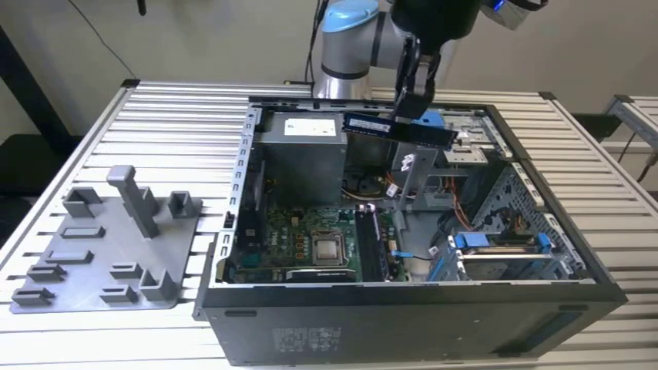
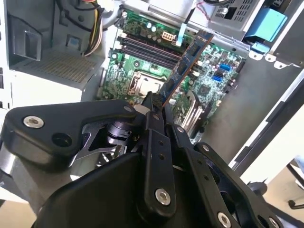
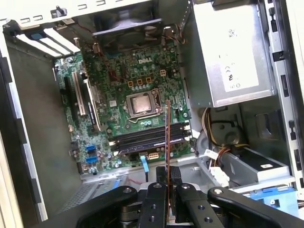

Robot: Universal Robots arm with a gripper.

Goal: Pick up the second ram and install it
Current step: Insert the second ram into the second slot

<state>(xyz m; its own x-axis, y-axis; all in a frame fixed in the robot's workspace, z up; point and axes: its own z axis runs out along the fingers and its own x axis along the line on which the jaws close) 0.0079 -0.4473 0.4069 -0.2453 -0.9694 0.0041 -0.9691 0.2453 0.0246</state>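
In the exterior view, holding one ram (image 1: 401, 128) in the one gripper (image 1: 404, 116), with jaws clenched on it near the middle of its length. Hanging in the air above one open case (image 1: 411, 301), over its far part and near the one power supply (image 1: 298, 146). Touching nothing there except the jaws. Lying almost level, a little lower toward the exterior view's right.

In the first wrist view, looking along the ram (image 3: 168, 137), seen on its thin edge, from the gripper (image 3: 168, 178) down to one motherboard (image 3: 118, 80), well apart from it. On that board, one socket (image 3: 141, 103) and beside it a group of long dark slots (image 3: 142, 137); cannot count them for sure. Not seated in any slot.

In the second wrist view, reaching out from the gripper (image 2: 154, 102) as one dark board, the ram (image 2: 185, 64), tilted, with black chips on its face.

Standing on one slatted bench (image 1: 175, 116): the case and, toward the exterior view's left, one grey plate (image 1: 62, 270) with several low blocks and one tall post (image 1: 134, 200), well apart from the gripper.
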